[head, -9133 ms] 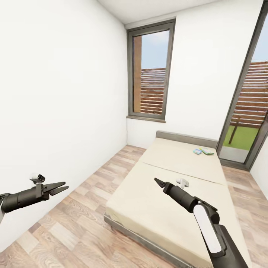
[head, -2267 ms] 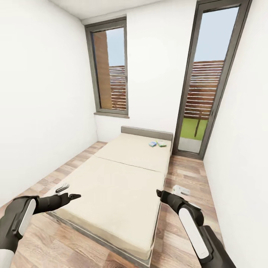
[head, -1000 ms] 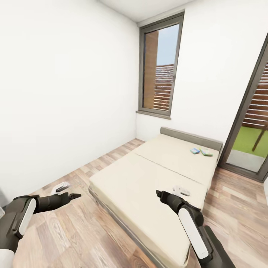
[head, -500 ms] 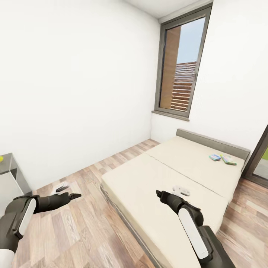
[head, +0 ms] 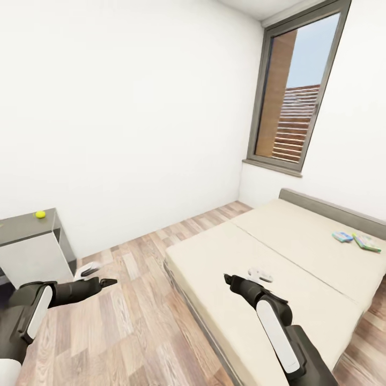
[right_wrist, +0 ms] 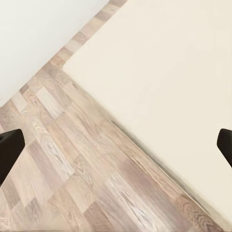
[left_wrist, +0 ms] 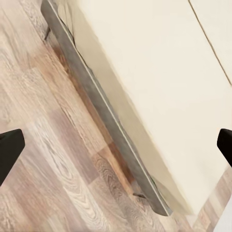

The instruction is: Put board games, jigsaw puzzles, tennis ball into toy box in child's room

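- Head view: two board games (head: 354, 239) lay on the bed (head: 279, 257); tennis ball (head: 40, 214) sat on the table (head: 27, 225).
- Left gripper (head: 109, 281) and right gripper (head: 227, 279) were spread wide and carried nothing.
- Judged: no toy collected yet.

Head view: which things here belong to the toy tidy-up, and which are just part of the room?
Job:
- two board games on the bed
- tennis ball on the table

Room only:
- window
- wood floor
- white wall
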You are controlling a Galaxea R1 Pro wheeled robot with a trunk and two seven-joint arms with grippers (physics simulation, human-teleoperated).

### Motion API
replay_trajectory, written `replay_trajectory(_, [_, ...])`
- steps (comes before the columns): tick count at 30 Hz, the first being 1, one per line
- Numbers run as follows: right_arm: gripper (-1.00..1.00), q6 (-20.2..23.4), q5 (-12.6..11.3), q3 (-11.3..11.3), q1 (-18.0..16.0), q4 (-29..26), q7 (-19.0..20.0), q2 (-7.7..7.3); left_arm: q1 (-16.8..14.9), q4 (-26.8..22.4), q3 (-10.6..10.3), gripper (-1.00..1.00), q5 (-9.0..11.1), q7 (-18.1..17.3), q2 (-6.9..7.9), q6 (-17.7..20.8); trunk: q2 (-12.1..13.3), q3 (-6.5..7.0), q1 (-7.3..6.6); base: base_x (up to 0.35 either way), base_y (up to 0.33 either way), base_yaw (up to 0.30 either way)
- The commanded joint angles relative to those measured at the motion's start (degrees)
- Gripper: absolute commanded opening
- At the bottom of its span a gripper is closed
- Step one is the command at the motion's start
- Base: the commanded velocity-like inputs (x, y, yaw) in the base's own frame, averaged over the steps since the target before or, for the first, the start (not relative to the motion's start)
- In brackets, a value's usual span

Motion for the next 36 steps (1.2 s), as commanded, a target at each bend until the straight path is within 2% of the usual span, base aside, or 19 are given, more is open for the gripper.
replay_trajectory(1, [1.00, 0.08, -0.61, 0.06, -0.06, -0.09, -0.58, 0.04, -0.07, -0.02, 0.07, 1.00, 0.16, -0.08, -0.01, 0.37, -0.14, -0.17, 0.04, 0.000, -0.164, 0.291])
replay_trajectory(11, [1.00, 0.08, -0.60, 0.06, -0.06, -0.08, -0.61, 0.12, -0.07, -0.04, 0.07, 1.00, 0.15, -0.17, -0.06, 0.37, -0.14, -0.48, 0.04, 0.000, -0.214, 0.291])
replay_trajectory(36, [1.00, 0.07, -0.60, 0.14, -0.06, -0.07, -0.60, 0.12, -0.07, -0.05, 0.12, 1.00, 0.17, -0.23, -0.10, 0.37, -0.14, -1.25, 0.04, -0.021, -0.036, 0.291])
